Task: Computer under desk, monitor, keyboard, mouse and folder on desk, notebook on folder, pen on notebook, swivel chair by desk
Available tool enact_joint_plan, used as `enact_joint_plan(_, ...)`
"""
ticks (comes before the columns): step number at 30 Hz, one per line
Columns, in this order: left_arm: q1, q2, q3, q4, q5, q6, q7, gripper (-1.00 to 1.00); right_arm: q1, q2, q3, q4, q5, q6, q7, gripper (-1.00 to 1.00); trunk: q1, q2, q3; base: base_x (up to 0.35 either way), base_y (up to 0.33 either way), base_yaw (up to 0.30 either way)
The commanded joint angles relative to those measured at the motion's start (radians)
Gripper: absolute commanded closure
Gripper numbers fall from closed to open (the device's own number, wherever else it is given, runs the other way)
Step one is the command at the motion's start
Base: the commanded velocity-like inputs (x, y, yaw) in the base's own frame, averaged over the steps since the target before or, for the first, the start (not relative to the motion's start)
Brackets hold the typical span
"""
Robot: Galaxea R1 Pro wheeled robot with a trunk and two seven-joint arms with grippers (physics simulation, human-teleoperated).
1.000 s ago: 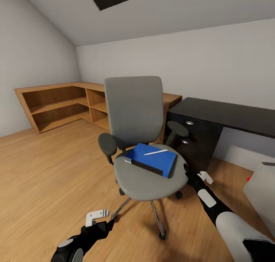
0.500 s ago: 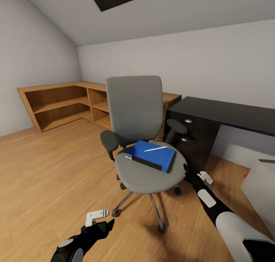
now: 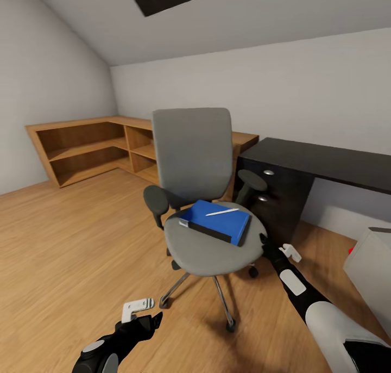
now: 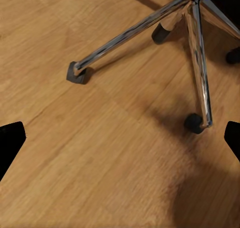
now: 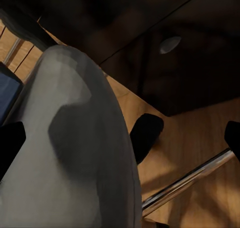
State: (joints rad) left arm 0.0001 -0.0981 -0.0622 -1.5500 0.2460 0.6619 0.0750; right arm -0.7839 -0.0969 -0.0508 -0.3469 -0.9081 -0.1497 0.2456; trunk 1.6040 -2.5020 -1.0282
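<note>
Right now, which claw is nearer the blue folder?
Right. The right claw sits at the seat edge just beside the folder; the left claw hangs low over the floor by the chair's base.

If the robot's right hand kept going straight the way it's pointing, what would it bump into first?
Probably the swivel chair. In the right wrist view its grey seat edge sits right between the fingers of the right hand, very close. The black desk drawers lie behind it. Depth is hard to judge, so this is a best guess.
</note>
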Motion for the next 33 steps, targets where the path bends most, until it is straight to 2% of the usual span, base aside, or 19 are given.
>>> enact_joint_plan(1, 0.000, 0.000, -0.001, -0.001, 0.010, 0.004, 0.008, -1.00, 0.000, 0.001, 0.006, 0.020, -0.010, 0.000, 0.008, -1.00, 0.000, 0.000, -0.001, 0.000, 0.000, 0.125)
enact_joint_plan(21, 0.000, 0.000, -0.001, -0.002, 0.008, 0.003, 0.009, -1.00, 0.000, 0.008, 0.005, 0.019, -0.009, -0.001, 0.008, -1.00, 0.000, 0.000, -0.013, 0.008, 0.000, 0.225)
enact_joint_plan(33, 0.000, 0.000, -0.001, -0.001, 0.006, 0.002, 0.011, -1.00, 0.000, 0.008, 0.003, 0.019, -0.009, -0.001, 0.008, -1.00, 0.000, 0.000, -0.021, 0.271, -0.032, 0.240)
